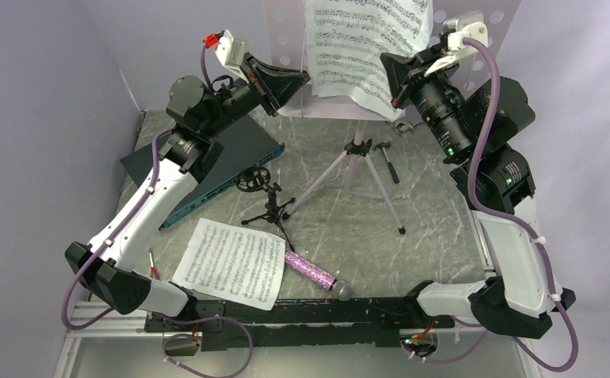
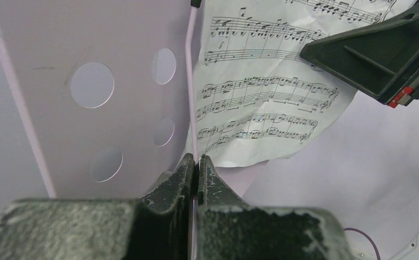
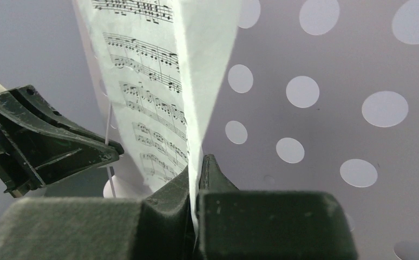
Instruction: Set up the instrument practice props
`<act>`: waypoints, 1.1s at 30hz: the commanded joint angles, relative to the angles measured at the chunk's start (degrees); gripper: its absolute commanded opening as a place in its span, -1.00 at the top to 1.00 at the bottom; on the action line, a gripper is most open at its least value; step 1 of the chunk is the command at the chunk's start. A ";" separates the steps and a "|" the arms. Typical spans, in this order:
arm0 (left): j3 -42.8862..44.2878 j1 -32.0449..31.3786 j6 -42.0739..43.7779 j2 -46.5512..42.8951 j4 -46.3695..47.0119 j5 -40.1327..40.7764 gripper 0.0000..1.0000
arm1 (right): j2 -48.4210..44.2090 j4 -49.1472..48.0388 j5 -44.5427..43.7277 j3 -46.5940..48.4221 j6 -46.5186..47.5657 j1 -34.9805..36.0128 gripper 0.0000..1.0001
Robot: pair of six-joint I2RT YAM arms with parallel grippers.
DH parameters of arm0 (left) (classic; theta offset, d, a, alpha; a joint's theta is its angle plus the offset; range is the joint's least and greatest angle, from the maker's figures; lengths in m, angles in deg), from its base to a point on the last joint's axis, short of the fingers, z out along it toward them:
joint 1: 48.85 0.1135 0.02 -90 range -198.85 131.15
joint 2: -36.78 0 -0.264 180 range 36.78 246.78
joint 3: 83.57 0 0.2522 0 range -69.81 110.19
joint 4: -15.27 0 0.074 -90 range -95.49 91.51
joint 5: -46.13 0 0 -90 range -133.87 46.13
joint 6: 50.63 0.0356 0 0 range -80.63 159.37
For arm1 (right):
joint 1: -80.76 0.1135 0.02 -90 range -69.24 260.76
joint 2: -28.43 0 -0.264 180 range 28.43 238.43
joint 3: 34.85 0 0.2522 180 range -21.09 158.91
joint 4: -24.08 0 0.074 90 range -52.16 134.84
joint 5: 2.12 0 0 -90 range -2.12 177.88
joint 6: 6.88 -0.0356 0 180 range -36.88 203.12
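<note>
Stand: pale-lilac perforated music stand (image 1: 284, 35) on a silver tripod, upright at the far middle of the table. It looks top-heavy, so pushing high on the desk could tip it. Steady it low on the post.
Held page: white sheet-music page (image 1: 361, 47), lying against the stand's desk with its lower corner hanging past the shelf. It is thin and limp and creases easily, so pinch an edge lightly.
Flat page: second white sheet-music page (image 1: 231, 261), flat on the table well in front of the stand, toward the left arm. It is awkward to lift flat and likely needs a corner raised.
Right gripper (image 3: 199, 162): clenched on the held page's right edge.
Left gripper (image 2: 197, 160): clenched on a thin lilac wire (image 2: 192, 81) running down the stand's desk beside the page. The wire is probably springy.
Mic stand: small black tripod mic stand with ring mount (image 1: 264, 201), just left of the stand's legs. It is light; take it by the stem.
Microphone: purple glitter microphone (image 1: 311, 270), lying in front of the stand, just beside the flat page. It is rigid and may roll, so grip it mid-barrel.
</note>
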 commanded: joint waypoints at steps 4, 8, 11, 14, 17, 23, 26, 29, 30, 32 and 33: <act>-0.69 0.16 -1.13 -2.38 3.43 0.56 0.95 | -2.42 -4.90 -4.59 -2.25 -1.12 -0.12 1.00; -1.79 0.21 -1.09 -2.76 5.41 0.12 0.95 | -1.76 -4.37 -4.85 -1.29 -1.25 -0.11 1.00; -2.75 0.19 -0.50 -3.11 7.14 -0.36 0.95 | -0.60 -3.59 -3.93 0.13 -1.11 -0.05 1.00; -2.80 0.18 -0.06 -3.27 7.19 -0.74 0.95 | 0.87 -2.52 -2.43 1.81 -1.25 0.00 1.00; -2.40 0.22 0.10 -2.98 7.14 -1.40 0.95 | 2.19 -2.10 -0.44 2.75 -1.28 -0.07 1.00; -2.37 0.22 -0.15 -2.87 7.51 -1.95 0.95 | 4.50 -1.41 3.32 4.50 -2.08 -0.05 1.00; -1.87 0.15 -0.08 -2.69 6.91 -2.42 0.95 | 5.95 -0.39 5.26 5.97 -2.35 -0.07 1.00; -1.82 0.20 -0.09 -2.81 6.88 -2.51 0.95 | 6.74 -0.55 7.21 6.10 -2.87 -0.07 1.00; -1.91 0.16 -0.10 -2.94 6.89 -2.53 0.95 | 6.86 -0.75 7.73 6.01 -2.97 -0.05 1.00; -1.92 0.17 0.14 -3.09 6.71 -2.55 0.95 | 7.26 -1.05 8.87 5.90 -3.23 -0.04 1.00; -2.04 0.23 0.16 -3.14 6.69 -2.41 0.95 | 7.58 -1.04 9.52 5.95 -3.32 -0.07 1.00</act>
